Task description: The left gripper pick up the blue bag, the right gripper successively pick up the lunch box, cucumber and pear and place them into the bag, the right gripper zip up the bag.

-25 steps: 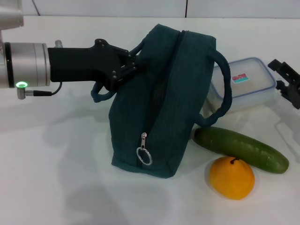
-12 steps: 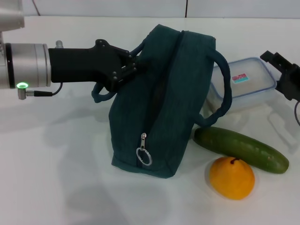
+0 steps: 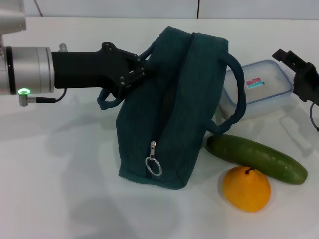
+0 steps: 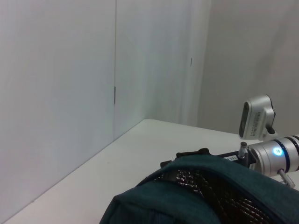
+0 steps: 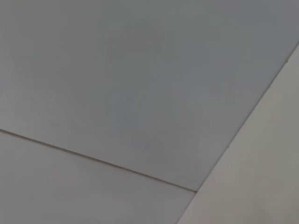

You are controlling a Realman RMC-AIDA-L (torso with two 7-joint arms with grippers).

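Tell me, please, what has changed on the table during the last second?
Only the right gripper moved: it came in from the right edge toward the lunch box and now reaches over its right end, without holding it. The left gripper stays at the bag by its handle. The bag, the lunch box, the cucumber and the pear lie as before.

lunch box (image 3: 259,88) behind cucumber (image 3: 256,159), pear (image 3: 246,188) in front
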